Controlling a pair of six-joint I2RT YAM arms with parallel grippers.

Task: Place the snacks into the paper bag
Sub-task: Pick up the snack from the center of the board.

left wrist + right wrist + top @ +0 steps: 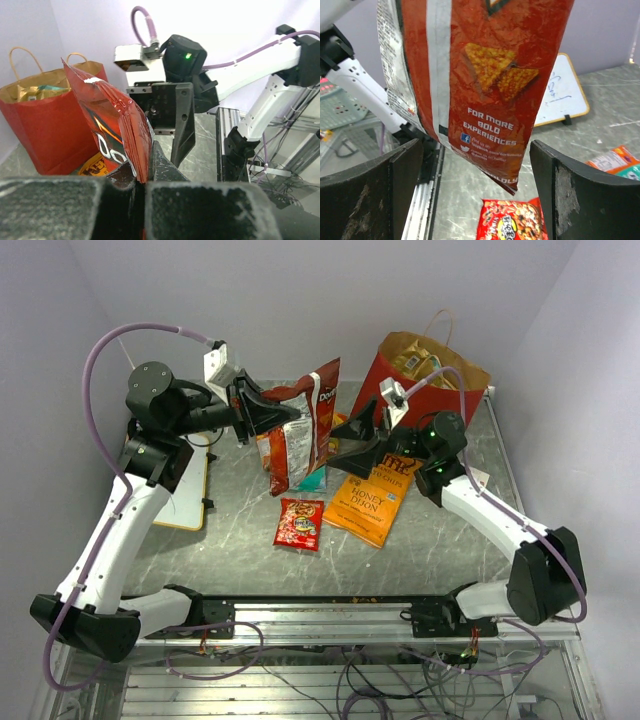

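A robotics lab bench, set up as a closed test cell.

Two white-and-black jointed robot arms, the left arm (110,530) and the right arm (495,520), are bolted to a silver aluminium rail (320,615) at the near edge of a grey marble-patterned worktop (240,560). Thick purple sheathed cables (95,370) loop from the arms. Loose thin wires (350,680) trail over the bare metal framing below the rail. Plain pale panel walls (300,300) box the worktop in on three sides. A small boxy white camera (222,365) sits on one wrist, and a green indicator light (187,56) glows on a black joint housing. A small wood-framed whiteboard with blue handwriting (562,95) rests at the worktop's edge.
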